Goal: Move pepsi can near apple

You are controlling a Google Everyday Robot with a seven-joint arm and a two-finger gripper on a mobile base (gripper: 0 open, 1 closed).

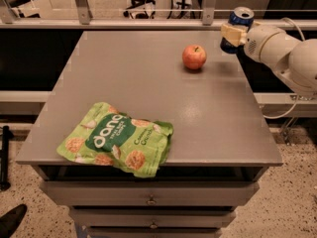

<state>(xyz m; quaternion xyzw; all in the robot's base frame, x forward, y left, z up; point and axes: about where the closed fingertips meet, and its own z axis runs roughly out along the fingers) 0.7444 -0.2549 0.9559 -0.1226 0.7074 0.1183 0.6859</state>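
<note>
— At the table's far right corner, what was the gripper doing?
— Its jaws were clamped on the can, which stood upright in its grasp.
— And the apple?
— It sat on the table at eight o'clock from the can, near it but apart.
— Anything else?
— A green bag lay by the front edge, at seven o'clock from the apple.

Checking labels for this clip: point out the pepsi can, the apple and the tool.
pepsi can (242,18): camera view, upper blue wall below the silver top.
apple (194,57): camera view, middle of its red skin.
tool (234,35): camera view, between fingertips, clamped on the pepsi can, right of the apple.
</note>
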